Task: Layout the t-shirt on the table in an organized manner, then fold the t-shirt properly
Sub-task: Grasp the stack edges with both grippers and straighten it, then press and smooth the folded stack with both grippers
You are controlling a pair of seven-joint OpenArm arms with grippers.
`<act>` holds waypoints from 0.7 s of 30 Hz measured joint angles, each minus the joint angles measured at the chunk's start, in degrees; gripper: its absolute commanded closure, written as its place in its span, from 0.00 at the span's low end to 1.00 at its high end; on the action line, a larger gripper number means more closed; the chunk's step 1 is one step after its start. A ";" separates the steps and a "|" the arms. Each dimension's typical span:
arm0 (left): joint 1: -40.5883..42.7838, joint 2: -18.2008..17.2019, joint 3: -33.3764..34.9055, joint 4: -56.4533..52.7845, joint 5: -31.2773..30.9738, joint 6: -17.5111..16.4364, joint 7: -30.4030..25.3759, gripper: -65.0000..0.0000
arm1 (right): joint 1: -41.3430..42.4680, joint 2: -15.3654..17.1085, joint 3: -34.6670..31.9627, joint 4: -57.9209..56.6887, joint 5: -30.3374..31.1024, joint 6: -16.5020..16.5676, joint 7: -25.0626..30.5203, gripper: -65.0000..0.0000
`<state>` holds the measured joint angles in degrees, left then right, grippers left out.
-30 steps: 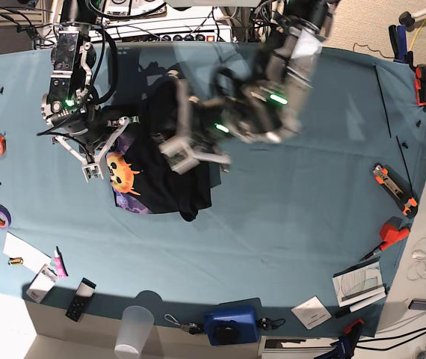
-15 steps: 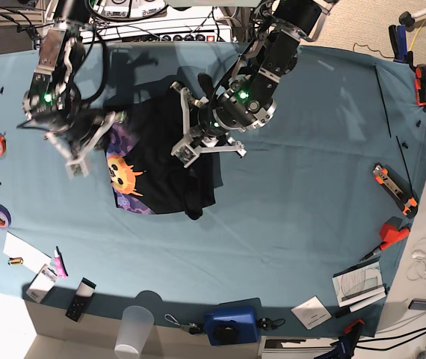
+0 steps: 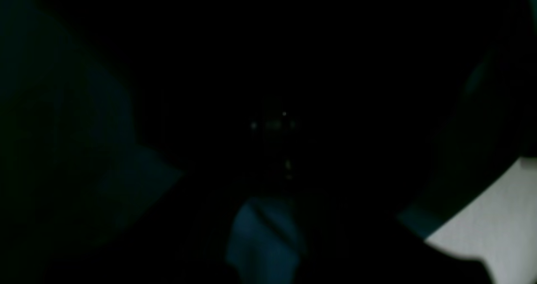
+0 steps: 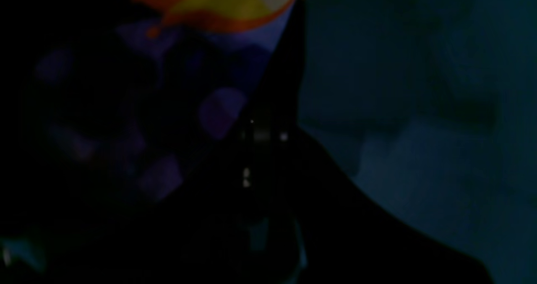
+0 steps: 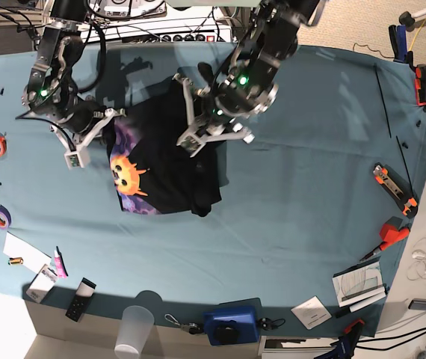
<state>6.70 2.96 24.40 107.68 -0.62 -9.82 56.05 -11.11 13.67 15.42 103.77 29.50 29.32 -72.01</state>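
A: Both arms have pulled toward the far edge since half a second back; your right gripper (image 5: 76, 149) slid off the shirt's side, left gripper (image 5: 198, 133) sits over its upper right part.

B: Jaws?

A: Both closed down tight; wrist views too dark to show whether either pinches cloth.

B: Shirt?

A: T-shirt (image 5: 164, 168) hangs bunched over the table (image 5: 303, 209), print up, right side folded under.

B: Risk?

A: If you drag now with only one side caught, it'll likely twist and bunch worse; you could also snag the teal cover.

Black arms (image 5: 269, 45), green lights, black cables, white tool frames.
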 measured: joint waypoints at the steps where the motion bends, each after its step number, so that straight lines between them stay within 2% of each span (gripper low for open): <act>1: -0.22 0.04 -0.02 2.67 -0.50 -0.11 -0.24 1.00 | -0.39 0.48 -0.20 2.32 0.39 0.26 -0.59 0.98; 3: -0.68 0.37 0.00 7.34 -0.87 -0.17 -1.62 1.00 | -0.42 1.62 -0.22 7.28 1.90 -0.33 2.40 0.98; 6: -0.63 0.35 0.00 9.35 -0.92 -0.22 -5.11 1.00 | 1.81 2.97 -0.13 9.55 2.05 -0.76 12.50 0.98; 9: -0.52 0.55 0.00 7.45 -0.70 -0.22 -6.75 1.00 | 4.59 2.29 -0.50 6.01 0.63 -0.63 10.54 0.98; 13: -0.81 0.57 0.02 3.17 1.31 -0.22 -12.11 1.00 | 10.14 2.38 -3.30 -4.59 0.66 -0.76 11.65 0.98; 18: -3.32 0.83 0.00 -4.26 1.68 -0.22 -12.50 1.00 | 16.00 2.32 -10.82 -16.44 0.48 -0.55 12.68 0.98; 21: -5.01 1.07 0.02 -10.58 1.70 -0.24 -12.68 1.00 | 18.75 2.67 -14.86 -21.64 -1.77 -0.66 14.08 0.98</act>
<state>1.69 4.03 24.43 97.10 1.08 -10.07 43.38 7.64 16.34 0.56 82.13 27.73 28.67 -57.93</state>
